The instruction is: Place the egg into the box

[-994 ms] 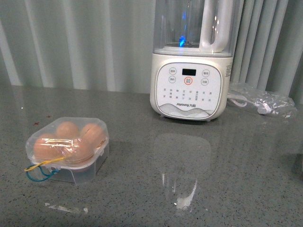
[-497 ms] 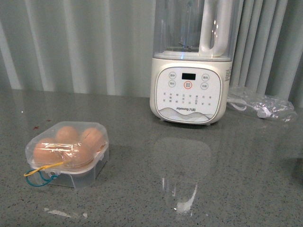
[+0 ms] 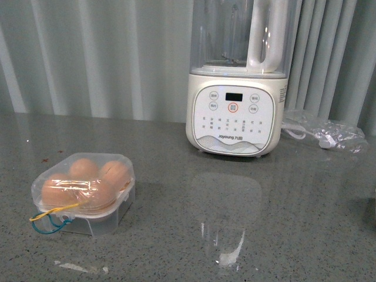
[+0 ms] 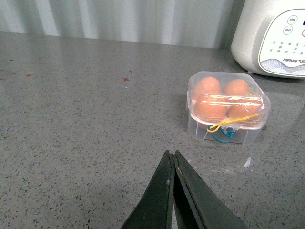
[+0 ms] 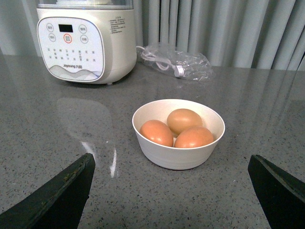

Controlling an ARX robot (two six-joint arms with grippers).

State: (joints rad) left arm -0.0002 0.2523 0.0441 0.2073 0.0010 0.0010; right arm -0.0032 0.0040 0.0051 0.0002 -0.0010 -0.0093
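A white blender [image 3: 237, 111] with a clear jug stands at the table's [image 3: 282, 223] far edge, control panel facing forward. Just beside it, toward the far right corner, lies a clear plastic bag [image 3: 325, 130] holding a white cord. A white bowl [image 5: 178, 133] sits apart — three brown eggs inside.

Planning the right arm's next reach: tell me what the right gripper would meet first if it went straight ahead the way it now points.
Most likely the white bowl holding three eggs. It sits centred between the open right gripper's fingers, straight ahead on the counter. Depth is unclear; a high path might pass over the rim.
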